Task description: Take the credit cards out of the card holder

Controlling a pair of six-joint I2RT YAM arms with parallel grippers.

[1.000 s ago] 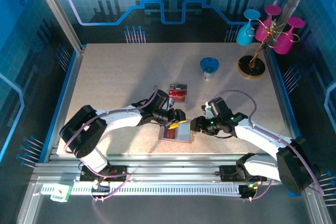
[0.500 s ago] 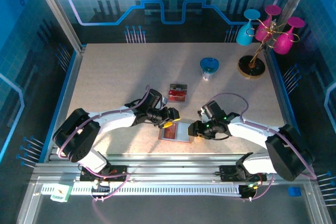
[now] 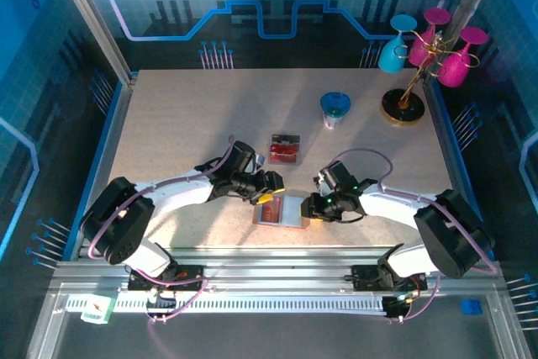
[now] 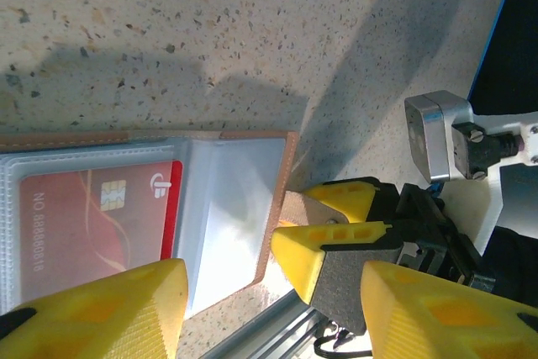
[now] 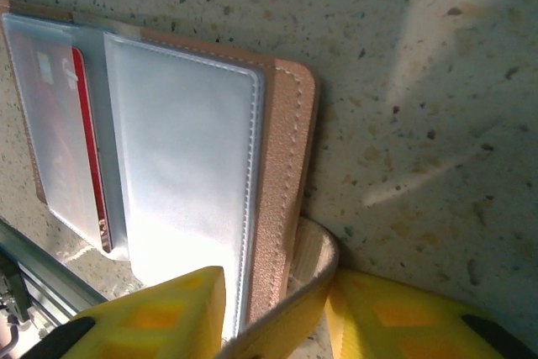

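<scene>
The card holder point(image 3: 284, 212) lies open and flat near the table's front edge, tan rim around pale clear sleeves. A red credit card point(image 4: 84, 216) sits in its left sleeve, also seen as a red strip point(image 5: 87, 149) in the right wrist view. My right gripper point(image 3: 309, 205) has its jaws pinched on the holder's right-hand tan flap point(image 5: 311, 287); its yellow fingers point(image 4: 336, 245) show beside the holder's corner. My left gripper point(image 3: 269, 193) hovers open over the holder's upper left part, nothing between its fingers point(image 4: 109, 308). Behind the holder, a dark card and a red card point(image 3: 286, 149) lie on the table.
A blue cup point(image 3: 335, 109) stands at the back right of centre. Further right is a glass rack point(image 3: 416, 81) with pink and blue glasses. The metal rail point(image 3: 277, 258) runs just in front of the holder.
My right gripper has come down to the holder's right edge and narrowed onto its flap. The left arm has drawn a little left and back over the holder.
</scene>
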